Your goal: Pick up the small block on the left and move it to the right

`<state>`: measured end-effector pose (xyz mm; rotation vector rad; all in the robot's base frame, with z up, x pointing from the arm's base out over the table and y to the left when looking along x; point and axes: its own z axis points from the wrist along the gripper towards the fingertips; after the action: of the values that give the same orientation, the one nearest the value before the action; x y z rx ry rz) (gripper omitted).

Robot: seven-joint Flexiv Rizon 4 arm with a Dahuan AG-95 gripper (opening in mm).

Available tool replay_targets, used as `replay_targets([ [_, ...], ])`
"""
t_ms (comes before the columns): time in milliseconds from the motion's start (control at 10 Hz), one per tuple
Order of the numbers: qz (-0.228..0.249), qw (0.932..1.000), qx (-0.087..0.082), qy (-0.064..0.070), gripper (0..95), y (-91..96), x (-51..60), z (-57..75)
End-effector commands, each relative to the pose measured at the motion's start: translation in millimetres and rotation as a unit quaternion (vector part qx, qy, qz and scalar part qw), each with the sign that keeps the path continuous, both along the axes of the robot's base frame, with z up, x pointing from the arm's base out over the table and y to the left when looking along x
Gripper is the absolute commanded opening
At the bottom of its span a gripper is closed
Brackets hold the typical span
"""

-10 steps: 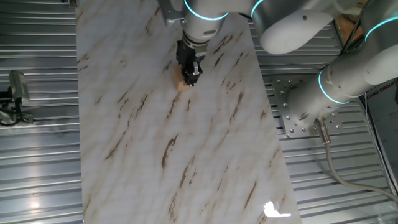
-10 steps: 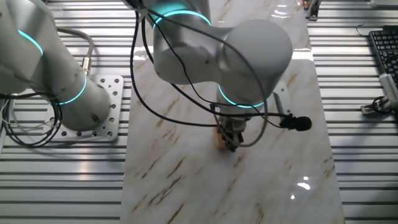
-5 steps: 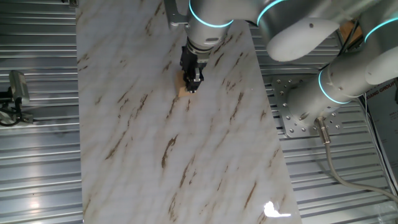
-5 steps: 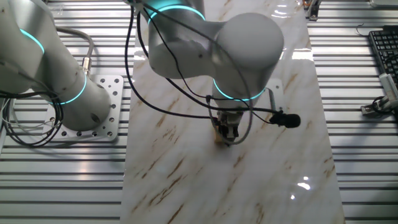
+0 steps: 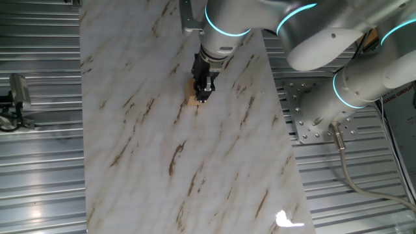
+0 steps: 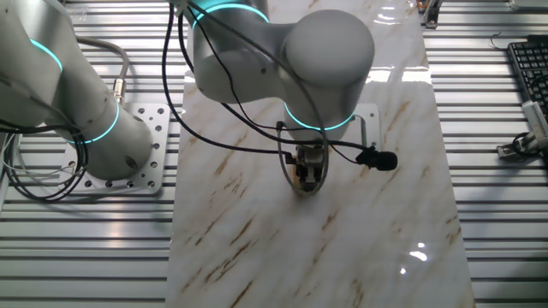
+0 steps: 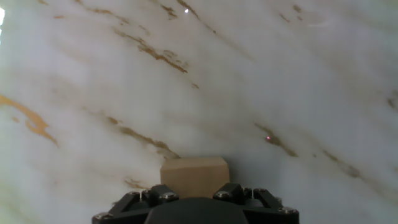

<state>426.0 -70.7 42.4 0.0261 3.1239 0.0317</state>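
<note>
The gripper (image 5: 203, 93) points down at the marble tabletop (image 5: 214, 169) in the upper middle of one fixed view, its 2 black fingers drawn close together with the small block (image 5: 192, 99) showing as a tan patch at their tips, peeking out on the left side of the fingers. The jaws appear narrowed to about the block's width and closed against it, though no view shows the contact faces plainly. In the hand view the small block (image 7: 194, 177) sits at the bottom centre of the frame, its top edge and front face visible, with the black gripper (image 7: 194, 198) hardware directly below it and overlapping its lower edge; the fingertips themselves are visible there, at either side of that edge, but this view alone does not settle whether the block is pinched. It does show the veined tabletop (image 7: 261, 74) filling the rest of the frame, and a tiny red dot right of centre. The other fixed view shows the gripper (image 6: 306, 178) near the middle of the frame beneath the large white wrist housing, with the small block (image 6: 300, 180) only a sliver of tan between dark fingers and cable loops, so whether it is resting on the marble cannot be told. That view alone shows a black cable plug (image 6: 377, 159) sticking out to the right of the wrist.
</note>
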Motion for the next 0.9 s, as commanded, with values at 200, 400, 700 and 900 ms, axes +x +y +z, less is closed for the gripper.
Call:
replay_targets([
  [200,0.003,1.0000,0.002,0.001,0.0,-2.8,-1.8,-6.9],
  [400,-0.015,0.9992,0.037,-0.008,0.0,-3.1,-2.2,-7.1],
  [700,-0.020,0.9988,0.034,-0.030,0.0,-3.1,-2.1,-7.6],
  [900,0.004,0.9996,-0.026,-0.013,0.0,-3.6,-2.7,-8.8],
])
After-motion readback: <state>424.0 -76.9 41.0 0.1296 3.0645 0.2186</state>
